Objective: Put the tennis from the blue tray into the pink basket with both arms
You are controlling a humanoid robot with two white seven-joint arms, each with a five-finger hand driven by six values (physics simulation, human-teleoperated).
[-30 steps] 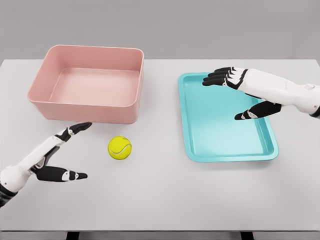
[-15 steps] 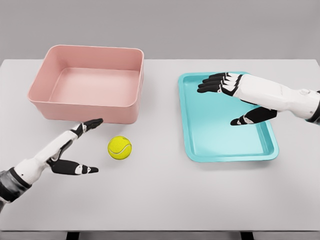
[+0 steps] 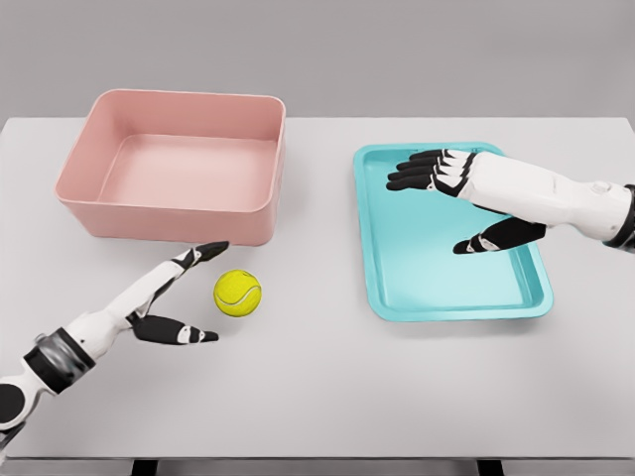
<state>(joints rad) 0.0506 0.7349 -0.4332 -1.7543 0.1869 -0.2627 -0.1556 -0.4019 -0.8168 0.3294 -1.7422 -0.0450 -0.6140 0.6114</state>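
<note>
My left hand (image 3: 164, 302) is spread wide beside the tennis ball (image 3: 237, 293), sitting on the table just before the pink basket (image 3: 179, 164), ready to scoop. My right hand (image 3: 466, 198) hovers unclenched over the blue tray (image 3: 397, 288).

Two glossy white moulded arms; left hand (image 3: 164, 297) and right hand (image 3: 466, 193) have black, white-banded fingers; dark wrist cuffs.

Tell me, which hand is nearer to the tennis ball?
Left. The left hand is open just left of the tennis ball, not touching; the right hand hovers over the blue tray.
</note>
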